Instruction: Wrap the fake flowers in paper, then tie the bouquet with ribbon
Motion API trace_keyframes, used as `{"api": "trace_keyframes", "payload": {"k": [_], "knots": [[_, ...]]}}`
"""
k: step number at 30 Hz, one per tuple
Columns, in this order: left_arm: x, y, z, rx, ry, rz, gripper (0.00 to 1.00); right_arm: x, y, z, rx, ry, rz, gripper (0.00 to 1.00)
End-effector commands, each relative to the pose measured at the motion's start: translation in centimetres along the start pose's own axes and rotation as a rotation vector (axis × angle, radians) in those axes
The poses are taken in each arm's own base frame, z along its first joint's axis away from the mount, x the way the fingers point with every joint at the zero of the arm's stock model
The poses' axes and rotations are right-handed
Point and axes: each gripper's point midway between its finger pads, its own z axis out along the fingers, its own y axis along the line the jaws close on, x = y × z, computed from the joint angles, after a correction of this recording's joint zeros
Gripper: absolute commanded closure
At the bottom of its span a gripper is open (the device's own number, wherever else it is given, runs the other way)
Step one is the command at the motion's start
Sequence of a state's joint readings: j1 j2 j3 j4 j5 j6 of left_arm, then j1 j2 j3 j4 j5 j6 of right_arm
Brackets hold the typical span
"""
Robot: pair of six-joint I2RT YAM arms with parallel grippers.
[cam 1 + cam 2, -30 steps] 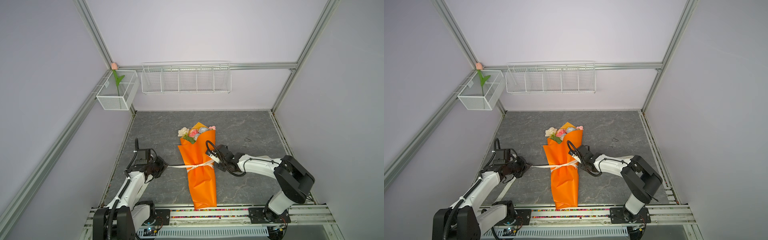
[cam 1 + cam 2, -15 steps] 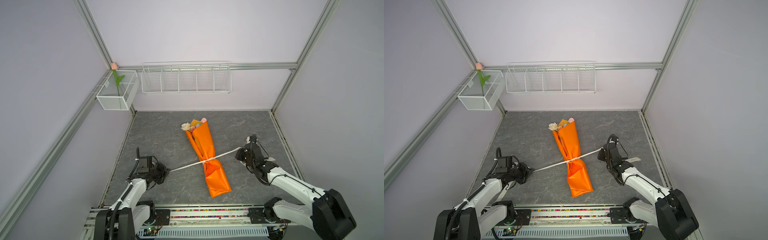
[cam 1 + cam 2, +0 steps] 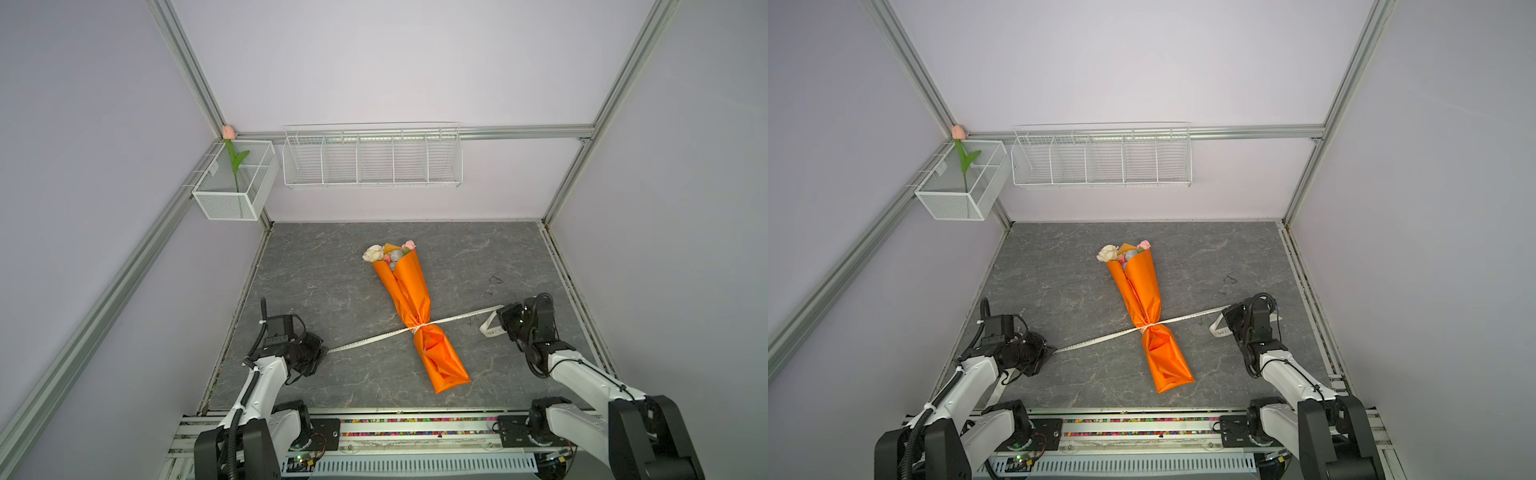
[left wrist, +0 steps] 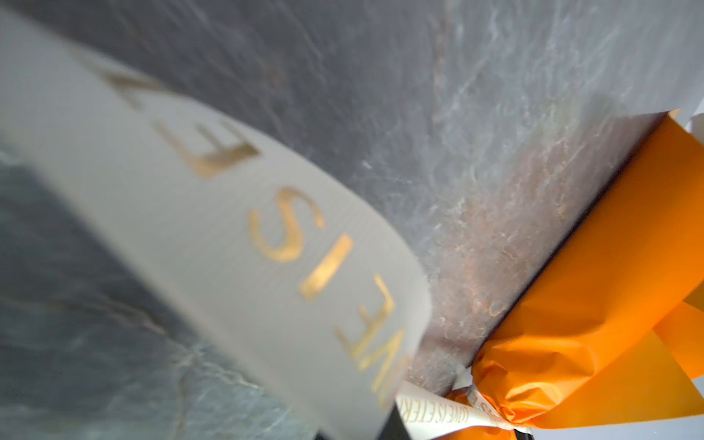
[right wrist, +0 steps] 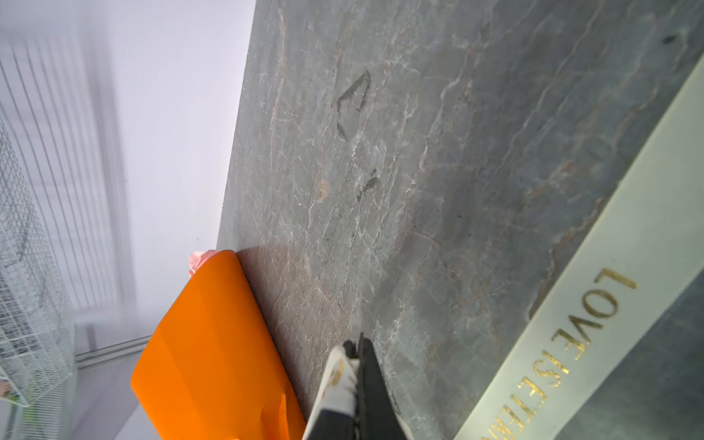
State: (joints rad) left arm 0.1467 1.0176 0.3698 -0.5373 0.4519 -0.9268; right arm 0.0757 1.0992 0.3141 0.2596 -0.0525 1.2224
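The left gripper (image 3: 322, 351) is clamped shut on one end of the white ribbon with gold lettering (image 3: 365, 341). The right gripper (image 3: 503, 313) pinches the other end, a loose tail beside it. Taut between them, the ribbon cinches the bouquet of fake flowers in orange wrapping paper (image 3: 409, 291), which lies about midway, inward of each gripper, on the grey stone-look tabletop (image 3: 332, 291). Its long axis crosses the ribbon, blooms at the far end. Whether the cinch is a finished knot is too small to tell.

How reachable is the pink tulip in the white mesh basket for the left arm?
Probably not: the left claw is shut on the taut white ribbon tied round the orange-wrapped bouquet, and the tulip stands high.
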Motion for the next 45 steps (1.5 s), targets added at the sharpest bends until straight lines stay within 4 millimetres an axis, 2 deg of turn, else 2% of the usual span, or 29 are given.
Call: {"api": "trace_keyframes", "payload": {"k": [1,6,8,12,14,15,17,18,19,20,23,24,26,30,32,34,36,38,41,45], "knots": [[-3.3,3.9,-1.0,-0.210,-0.150,0.000,1.00,-4.7,0.2,-0.5,-0.039,-0.160,0.127,0.94],[-4.7,4.5,-1.3,-0.276,-0.163,-0.015,1.00,-5.8,-1.2,-0.4,-0.039,-0.146,0.201,0.94],[-5.4,4.9,-1.8,-0.298,-0.178,-0.041,1.00,-6.2,-1.4,-0.6,-0.035,-0.154,0.187,0.94],[-7.0,3.9,-3.1,-0.300,-0.220,-0.028,1.00,-6.0,-0.7,-1.2,0.030,-0.127,0.062,0.94],[-7.3,2.0,-2.9,-0.204,-0.219,0.020,1.00,-5.5,0.2,-1.7,0.083,-0.081,-0.098,0.94],[-7.0,0.2,-2.4,-0.110,-0.199,0.039,1.00,-5.0,1.0,-2.0,0.104,-0.044,-0.202,0.94],[-6.5,-1.4,-2.4,-0.048,-0.174,0.041,1.00,-3.0,1.2,-2.1,0.149,0.056,-0.356,0.94],[-6.3,-2.1,-2.6,-0.042,-0.180,0.072,1.00,-1.9,0.6,-2.1,0.189,0.116,-0.418,0.94],[-6.0,-2.9,-2.8,-0.046,-0.189,0.118,0.98,-1.1,-0.5,-2.2,0.243,0.163,-0.450,0.88],[-6.0,-3.2,-3.2,-0.060,-0.204,0.135,0.87,-0.3,-1.0,-2.1,0.253,0.206,-0.474,0.85],[-5.5,-4.3,-4.1,-0.038,-0.202,0.158,0.68,1.5,-1.7,-2.2,0.257,0.320,-0.525,0.65],[-5.3,-4.6,-4.3,-0.025,-0.198,0.163,0.67,1.8,-1.7,-2.3,0.260,0.347,-0.549,0.63],[-5.2,-5.2,-4.7,-0.012,-0.197,0.178,0.62,1.5,-1.9,-2.8,0.306,0.344,-0.569,0.54],[-4.7,-6.2,-5.9,0.001,-0.202,0.213,0.51,0.2,-1.0,-4.0,0.350,0.295,-0.601,0.41],[-3.7,-7.9,-6.1,0.050,-0.191,0.281,0.49,0.6,0.0,-4.2,0.316,0.312,-0.591,0.38],[-1.7,-10.4,-5.7,0.097,-0.178,0.428,0.49,2.5,1.8,-3.7,0.194,0.394,-0.597,0.38],[1.5,-12.9,-4.5,0.142,-0.138,0.581,0.50,4.7,2.9,-3.4,0.121,0.496,-0.568,0.38],[5.5,-15.2,-2.9,0.195,-0.054,0.724,0.52,8.0,4.2,-3.3,0.044,0.614,-0.615,0.38],[10.3,-16.8,-0.5,0.200,0.067,0.858,0.50,12.3,4.8,-3.3,0.000,0.755,-0.717,0.40],[12.4,-16.9,1.7,0.173,0.149,0.884,0.49,17.0,3.7,-3.4,-0.004,0.889,-0.760,0.42]]}}
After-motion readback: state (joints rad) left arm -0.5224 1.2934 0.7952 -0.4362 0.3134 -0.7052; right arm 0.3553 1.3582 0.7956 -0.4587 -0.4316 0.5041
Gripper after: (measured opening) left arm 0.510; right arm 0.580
